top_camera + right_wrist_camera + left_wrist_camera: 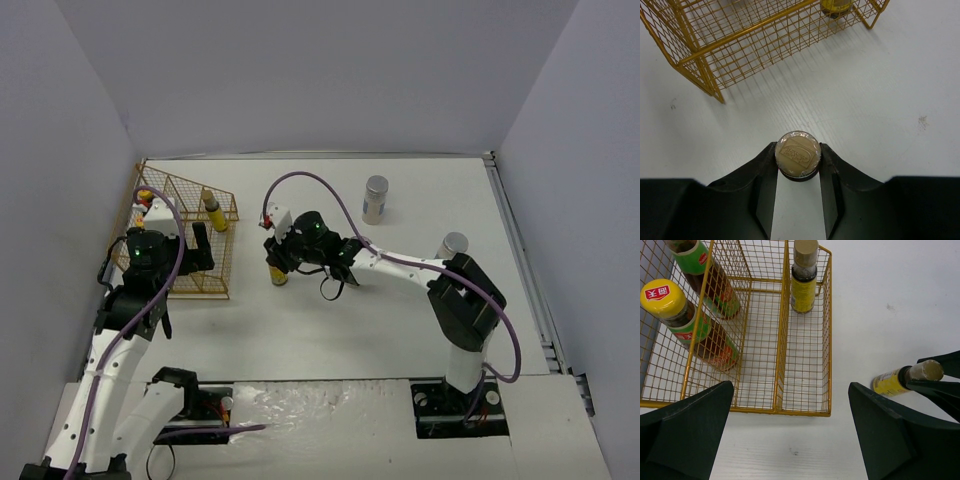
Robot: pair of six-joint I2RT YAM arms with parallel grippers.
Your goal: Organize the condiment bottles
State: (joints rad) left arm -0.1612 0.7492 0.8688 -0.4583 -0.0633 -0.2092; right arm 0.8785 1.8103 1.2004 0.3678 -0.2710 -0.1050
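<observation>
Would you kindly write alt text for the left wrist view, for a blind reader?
A gold wire rack holds two green-labelled sauce bottles and, in its rightmost compartment, a slim dark yellow-labelled bottle. Beside it, the right gripper clamps a matching bottle; the left gripper is open.

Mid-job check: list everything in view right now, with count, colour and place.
wire rack: one, gold, left side of the table.
sauce bottles: two, green-red labels, yellow caps, in the rack's left part.
racked slim bottle: one, dark, yellow label, far end of the rack's right compartment.
held slim bottle: one, same colours, upright just right of the rack.
far jar: one, pale, silver lid, far centre-right.
near jar: one, silver lid, partly behind the right arm.
table: one, white.
left hand: open, empty, over the rack's near edge.
right hand: shut on the held slim bottle's top.
</observation>
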